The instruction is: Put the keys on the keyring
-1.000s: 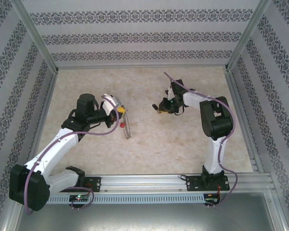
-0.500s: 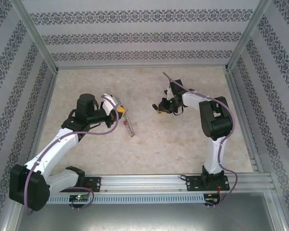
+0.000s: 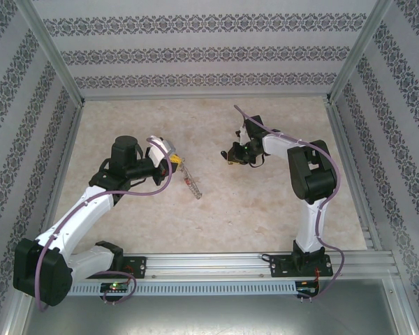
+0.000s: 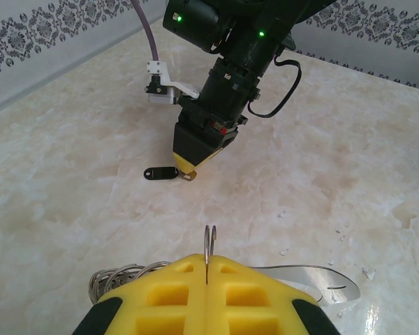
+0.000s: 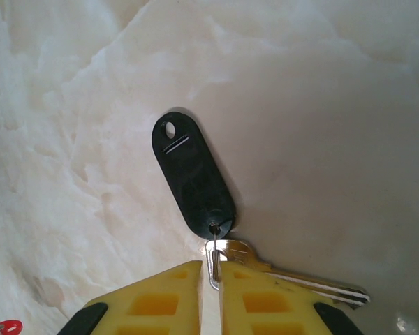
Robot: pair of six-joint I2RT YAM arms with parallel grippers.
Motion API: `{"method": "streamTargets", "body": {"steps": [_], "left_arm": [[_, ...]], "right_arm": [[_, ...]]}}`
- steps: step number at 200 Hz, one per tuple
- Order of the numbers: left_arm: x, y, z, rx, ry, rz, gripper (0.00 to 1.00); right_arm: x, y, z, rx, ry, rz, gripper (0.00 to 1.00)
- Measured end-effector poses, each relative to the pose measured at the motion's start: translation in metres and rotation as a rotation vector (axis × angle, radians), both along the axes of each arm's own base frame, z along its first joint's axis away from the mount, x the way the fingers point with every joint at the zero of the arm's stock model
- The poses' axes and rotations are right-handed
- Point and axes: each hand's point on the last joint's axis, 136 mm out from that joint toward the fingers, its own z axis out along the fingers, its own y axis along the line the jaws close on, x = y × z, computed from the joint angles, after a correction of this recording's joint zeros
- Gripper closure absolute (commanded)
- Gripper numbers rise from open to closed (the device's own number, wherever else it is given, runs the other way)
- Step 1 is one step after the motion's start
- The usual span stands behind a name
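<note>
Silvery-grey thin wire keyring hangs from the left gripper above the pale marble-patterned table top, and it slants down and toward the right arm. In the left wrist view the two yellow pads of this gripper are pressed together on the wire, which stands upright between them. A bundle of wire turns and a flat silver blade stick out at the two sides below the pads. Well apart, to the right, the silver metal key lies flat on the table. A small wire loop joins it to a black oval plastic tag. The right gripper points down at the table, and its yellow fingers are slightly open around this small loop, just beside the head of the key. The tag rests on the table at the tip of the right gripper. A small red piece shows at the lower left corner of the right wrist view; it is too small to tell what it is.
</note>
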Motion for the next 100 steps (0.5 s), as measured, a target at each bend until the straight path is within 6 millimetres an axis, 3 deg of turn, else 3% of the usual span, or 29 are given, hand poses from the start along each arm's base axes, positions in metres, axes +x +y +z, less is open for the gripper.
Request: {"method": "streamTargets", "body": {"steps": [45, 100], "left_arm": [[0.0, 0.0, -0.0002, 0.0, 0.001, 0.0, 1.0], [0.0, 0.0, -0.0003, 0.0, 0.0, 0.0, 1.0]], "right_arm": [[0.0014, -0.001, 0.0005, -0.009, -0.004, -0.003, 0.84], [0.0072, 0.004, 0.0048, -0.039, -0.036, 0.011, 0.89]]}}
